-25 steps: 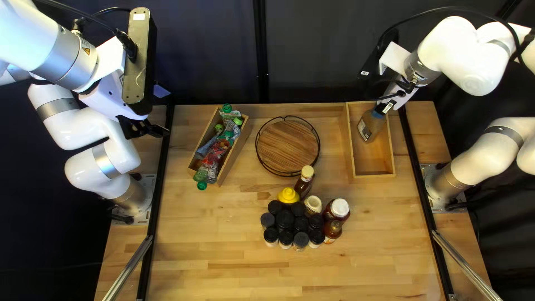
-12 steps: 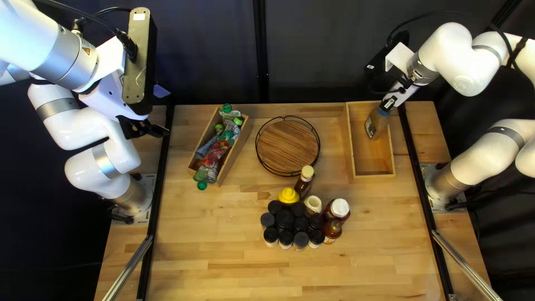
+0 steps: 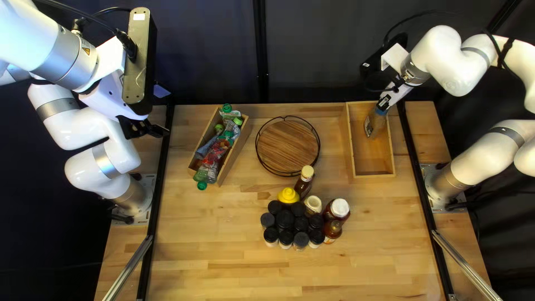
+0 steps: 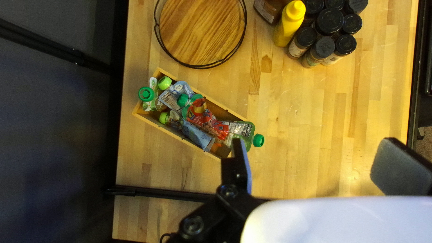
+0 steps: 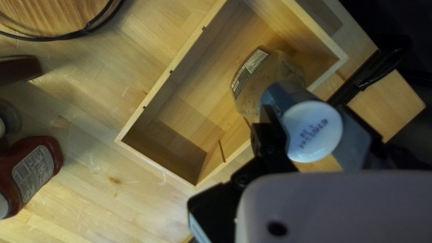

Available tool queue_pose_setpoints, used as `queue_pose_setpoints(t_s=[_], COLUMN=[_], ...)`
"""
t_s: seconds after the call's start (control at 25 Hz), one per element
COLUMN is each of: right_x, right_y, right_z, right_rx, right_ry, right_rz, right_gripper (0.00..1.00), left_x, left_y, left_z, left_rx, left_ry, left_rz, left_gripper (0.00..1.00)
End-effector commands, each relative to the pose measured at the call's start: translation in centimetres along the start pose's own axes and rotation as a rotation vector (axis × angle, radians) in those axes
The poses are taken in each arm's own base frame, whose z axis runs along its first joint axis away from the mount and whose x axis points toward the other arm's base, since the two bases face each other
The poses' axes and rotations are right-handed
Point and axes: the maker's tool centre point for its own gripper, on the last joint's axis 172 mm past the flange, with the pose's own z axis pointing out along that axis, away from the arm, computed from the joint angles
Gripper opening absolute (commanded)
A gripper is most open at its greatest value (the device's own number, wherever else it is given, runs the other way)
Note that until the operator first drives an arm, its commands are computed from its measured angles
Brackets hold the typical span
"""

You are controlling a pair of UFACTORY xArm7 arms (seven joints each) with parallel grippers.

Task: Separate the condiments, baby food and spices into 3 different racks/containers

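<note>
Wooden table (image 3: pixel 223 245) stands before dark curtain (image 3: pixel 212 56), and in the top left view the left gripper (image 3: pixel 150 130) hangs at far left, the right gripper (image 3: pixel 384 103) at far right, by the bottle (image 3: pixel 375 125) at the right box's (image 3: pixel 373 176) far end. Left wrist view shows fingers spread wide, near printed pouches (image 4: pixel 202 117). Right wrist view shows the claw pinching the bottle, with side label (image 5: pixel 249 72) and dark writing on its white cap (image 5: pixel 312 131).
</note>
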Motion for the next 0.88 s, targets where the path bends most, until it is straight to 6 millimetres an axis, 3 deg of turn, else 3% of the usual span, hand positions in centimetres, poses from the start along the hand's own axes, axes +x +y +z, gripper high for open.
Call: queue_pose_setpoints(t_s=[0.04, 0.24, 0.28, 0.36, 0.6, 0.64, 0.68, 0.76, 0.8, 0.88], right_x=[0.1, -0.2, -0.3, -0.5, -0.5, -0.5, -0.5, -0.6, -0.6, -0.6], right_y=[0.0, 0.7, 0.9, 1.1, 1.2, 1.2, 1.2, 1.0, 1.0, 0.7], right_z=[0.6, 1.0, 1.1, 1.4, 1.5, 1.5, 1.5, 1.4, 1.4, 1.1], right_rx=[0.004, 0.009, 0.01, 0.011, 0.015, 0.015, 0.016, 0.018, 0.02, 0.025], right_ry=[-0.002, 0.001, 0.001, 0.0, -0.001, -0.001, -0.002, -0.004, -0.005, -0.005], right_rz=[0.001, 0.004, 0.005, 0.009, 0.016, 0.018, 0.018, 0.017, 0.016, 0.011], right_gripper=[0.05, 0.05, 0.16, 0.2, 0.16, 0.24, 0.53, 0.93, 1.0, 1.0], left_x=[0.0, 0.0, 0.0, 0.0, 0.0, 0.0, 0.0, 0.0, 0.0, 0.0], left_y=[0.0, 0.0, 0.0, 0.0, 0.0, 0.0, 0.0, 0.0, 0.0, 0.0], left_z=[0.0, 0.0, 0.0, 0.0, 0.0, 0.0, 0.0, 0.0, 0.0, 0.0], left_rx=[0.0, 0.0, 0.0, 0.0, 0.0, 0.0, 0.0, 0.0, 0.0, 0.0], left_ry=[0.0, 0.0, 0.0, 0.0, 0.0, 0.0, 0.0, 0.0, 0.0, 0.0], left_rz=[0.0, 0.0, 0.0, 0.0, 0.0, 0.0, 0.0, 0.0, 0.0, 0.0], left_gripper=[1.0, 1.0, 1.0, 1.0, 1.0, 1.0, 1.0, 1.0, 1.0, 1.0])
